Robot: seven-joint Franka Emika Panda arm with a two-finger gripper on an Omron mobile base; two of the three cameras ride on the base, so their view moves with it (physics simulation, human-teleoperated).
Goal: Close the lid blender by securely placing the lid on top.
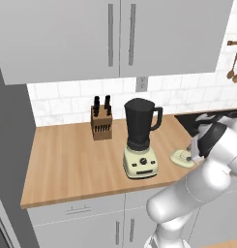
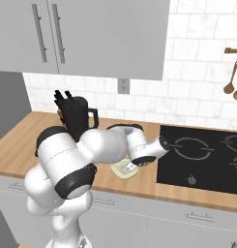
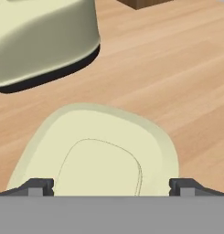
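Jaws stand wide, one dark tip at either side of the lid (image 3: pixel 97 155), which lies flat on the wood-grain counter (image 1: pixel 71 160) just right of the blender (image 1: pixel 140 140). That lid is smooth, pale cream, rounded-square with a raised centre. A glossy dark tapered jar tops the blender's cream base. Bent low, the white arm holds the gripper (image 3: pixel 111 186) close over the lid.

Pretty even, bright light all round, soft shadows under the blender (image 1: pixel 140 140), slightly blurry render, no glare anywhere.
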